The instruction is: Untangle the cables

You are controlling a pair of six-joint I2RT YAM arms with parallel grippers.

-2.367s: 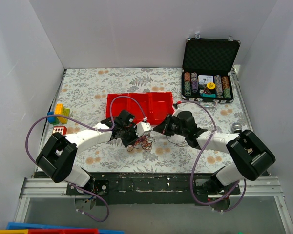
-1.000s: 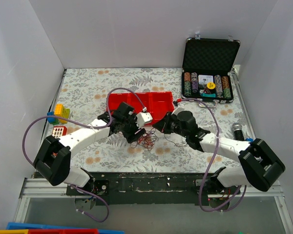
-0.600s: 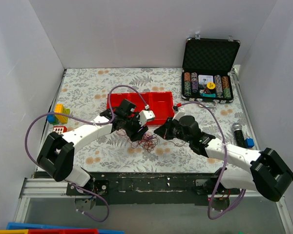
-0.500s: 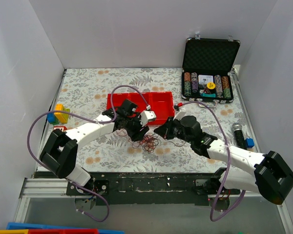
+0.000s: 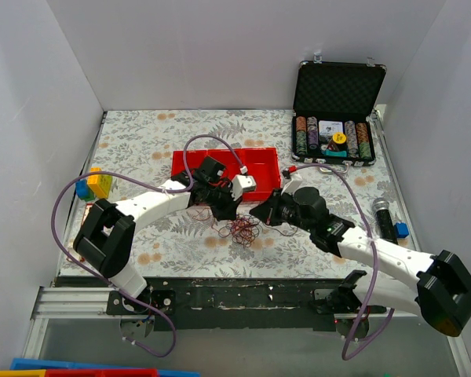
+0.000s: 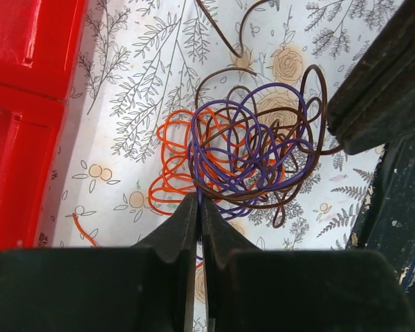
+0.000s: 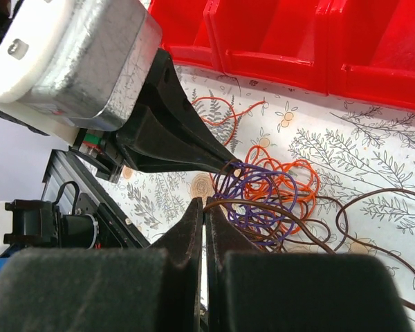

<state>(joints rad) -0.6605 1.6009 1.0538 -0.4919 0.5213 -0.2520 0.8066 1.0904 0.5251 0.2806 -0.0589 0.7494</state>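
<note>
The cables [image 5: 241, 230] are a small tangle of thin orange, purple and brown wires lying on the floral table in front of the red tray. In the left wrist view the bundle [image 6: 242, 149] lies just past my left gripper [image 6: 198, 200], which is shut on a purple strand at the bundle's near edge. In the right wrist view my right gripper [image 7: 205, 203] is shut on a brown strand of the bundle [image 7: 270, 190]. In the top view the left gripper [image 5: 229, 210] and right gripper [image 5: 258, 212] meet over the bundle from either side.
A red compartment tray [image 5: 261, 161] lies right behind the cables. An open black case of poker chips [image 5: 334, 137] stands at the back right. Toy blocks [image 5: 96, 184] sit at the left edge. A dark cylindrical thing [image 5: 383, 214] with a blue piece lies at the right.
Both grippers have risen, the left one also moving slightly right and toward the back, and the bundle has shifted slightly right. The right arm's elbow has swung toward the near edge and farther right.
</note>
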